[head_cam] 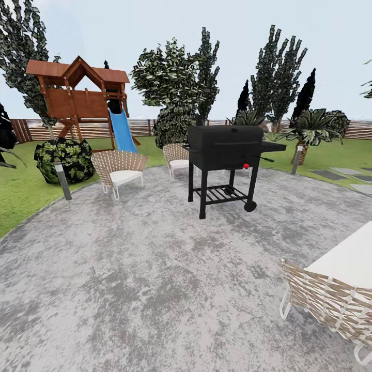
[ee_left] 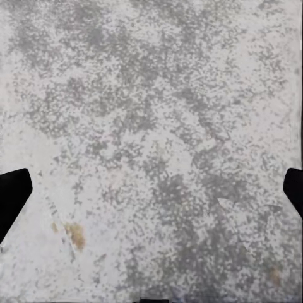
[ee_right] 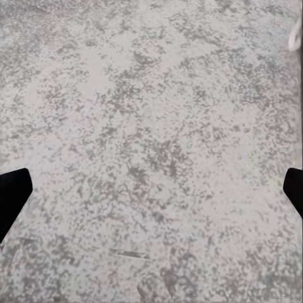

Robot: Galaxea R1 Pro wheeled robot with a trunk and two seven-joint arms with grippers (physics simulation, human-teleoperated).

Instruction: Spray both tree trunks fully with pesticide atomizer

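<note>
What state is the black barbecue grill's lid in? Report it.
Shut. In the head view the black barbecue grill stands upright on the grey patio, its domed lid sitting flush on the body with no gap showing.

The patio (head_cam: 129, 279) is mottled pale and dark grey. A black grill (head_cam: 225, 155) carries one red knob. The playhouse (head_cam: 77, 93) is reddish-brown with a blue slide (head_cam: 122, 131). Woven beige chairs (head_cam: 120, 169) hold white cushions. The lawn (head_cam: 20, 191) is green, the fence (head_cam: 88, 128) brown-slatted.
</note>
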